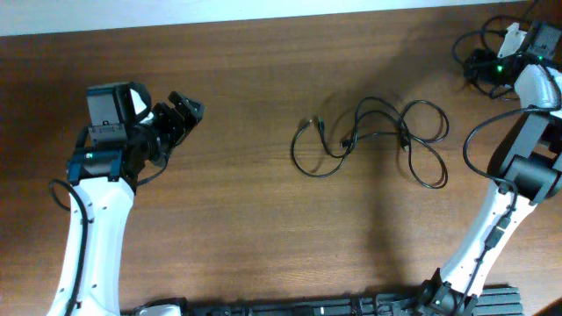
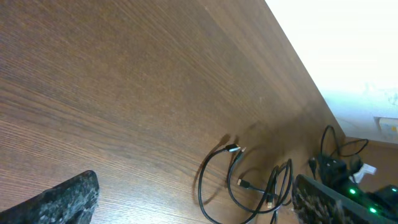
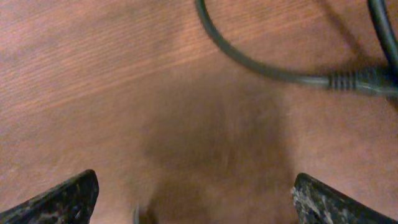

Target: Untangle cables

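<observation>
The broad brown wooden table [image 1: 246, 219] leaves plenty of room, so the next move is probably for the right arm to grasp the cable at the far right and carry it to the heap rather than lifting the whole lot. The left gripper [image 1: 187, 107] hovers well to the left of the work, its fingers [image 2: 62, 202] spread wide and holding nothing. The right gripper [image 3: 193, 202] sits at the far right corner, low over the wood, likewise spread and empty. A dark cord with a ribbed collar [image 3: 273, 71] crosses just ahead of it, but I cannot tell whether it belongs to the tangle. It would be wise to pin one loop with one arm and pull a free end with the other, slowly, since thin cord snags at the crossings. The thin black cables [image 1: 406, 140] lie near the table's middle, slightly right of centre, as a loose, flat tangle of overlapping loops, and the small plug ends point left, one of them silvery [image 2: 235, 148].
</observation>
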Controlling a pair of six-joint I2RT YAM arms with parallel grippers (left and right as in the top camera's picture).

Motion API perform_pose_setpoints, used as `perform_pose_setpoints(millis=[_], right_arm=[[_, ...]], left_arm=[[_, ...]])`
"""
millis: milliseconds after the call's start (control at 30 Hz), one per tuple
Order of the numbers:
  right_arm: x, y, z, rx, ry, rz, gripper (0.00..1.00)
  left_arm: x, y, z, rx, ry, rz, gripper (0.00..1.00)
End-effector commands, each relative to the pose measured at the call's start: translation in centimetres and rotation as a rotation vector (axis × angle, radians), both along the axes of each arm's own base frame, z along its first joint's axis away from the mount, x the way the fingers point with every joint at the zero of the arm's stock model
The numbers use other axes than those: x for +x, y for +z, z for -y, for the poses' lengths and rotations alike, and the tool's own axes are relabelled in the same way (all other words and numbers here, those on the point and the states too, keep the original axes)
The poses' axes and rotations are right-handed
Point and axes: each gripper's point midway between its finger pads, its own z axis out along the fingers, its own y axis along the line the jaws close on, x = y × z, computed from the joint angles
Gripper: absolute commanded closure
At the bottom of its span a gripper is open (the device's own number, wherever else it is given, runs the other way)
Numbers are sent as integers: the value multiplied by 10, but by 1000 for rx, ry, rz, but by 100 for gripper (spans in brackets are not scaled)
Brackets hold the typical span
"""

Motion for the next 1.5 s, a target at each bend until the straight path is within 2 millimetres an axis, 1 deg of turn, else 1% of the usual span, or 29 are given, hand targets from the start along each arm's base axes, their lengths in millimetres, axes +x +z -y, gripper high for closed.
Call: perform_pose_setpoints(millis=[0, 67, 100, 133, 167, 233, 267, 333, 367, 400, 500, 533, 567, 633, 700, 733, 800, 833, 867, 900, 933, 967, 1000, 1100, 1133, 1200, 1267, 1367, 1467], right_arm=[[-2, 101, 2, -72, -16, 116, 2], [-16, 152, -6, -86, -22, 151, 1], [-28, 173, -12, -70, -43, 152, 2], [-39, 187, -18, -55, -58, 146, 1], [-50, 198, -24, -40, -67, 135, 1], [-72, 213, -36, -4, -88, 100, 1], [-86, 218, -44, 20, -100, 68, 2], [-111, 219, -58, 66, -106, -4, 1], [-123, 217, -70, 97, -96, -50, 1], [-131, 214, -79, 123, -86, -84, 1], [-149, 197, -125, 226, -11, -218, 1], [-150, 193, -136, 235, 11, -239, 2], [-150, 187, -155, 241, 50, -269, 1], [-150, 170, -200, 246, 147, -332, 1], [-147, 152, -240, 290, 131, -382, 1], [-146, 143, -254, 306, 120, -399, 1], [-146, 118, -290, 326, 125, -438, 1], [-148, 110, -303, 320, 154, -448, 1], [-150, 94, -319, 300, 192, -457, 1], [-150, 85, -330, 294, 218, -451, 1], [-143, 73, -343, 312, 193, -422, 1], [-135, 65, -347, 367, 85, -394, 1], [-127, 57, -342, 426, -83, -371, 1], [-112, 49, -326, 511, -366, -315, 2], [-104, 49, -324, 542, -413, -280, 1], [-88, 53, -324, 571, -409, -206, 1], [-81, 56, -326, 581, -397, -173, 1], [-79, 54, -319, 554, -426, -160, 1], [-80, 43, -317, 568, -486, -178, 1]], left_arm=[[1, 3, -2, 19, -3, 13, 1], [1, 3, -2, 19, -3, 13, 1], [1, 3, -2, 19, -3, 13, 1], [1, 3, -2, 19, -3, 13, 1], [1, 3, -2, 19, -3, 13, 1], [1, 3, -2, 19, -3, 13, 1], [1, 3, -2, 19, -3, 13, 1], [1, 3, -2, 19, -3, 13, 1], [1, 3, -2, 19, -3, 13, 1], [1, 3, -2, 19, -3, 13, 1], [1, 3, -2, 19, -3, 13, 1], [1, 3, -2, 19, -3, 13, 1], [1, 3, -2, 19, -3, 13, 1], [1, 3, -2, 19, -3, 13, 1], [1, 3, -2, 19, -3, 13, 1], [1, 3, -2, 19, -3, 13, 1], [1, 3, -2, 19, -3, 13, 1], [1, 3, -2, 19, -3, 13, 1], [1, 3, -2, 19, -3, 13, 1], [1, 3, -2, 19, -4, 13, 1], [1, 3, -2, 19, -4, 13, 1], [1, 3, -2, 19, -3, 13, 1], [1, 3, -2, 19, -3, 13, 1], [1, 3, -2, 19, -3, 13, 1], [1, 3, -2, 19, -3, 13, 1], [1, 3, -2, 19, -4, 13, 1], [1, 3, -2, 19, -4, 13, 1], [1, 3, -2, 19, -3, 13, 1], [1, 3, -2, 19, -3, 13, 1]])
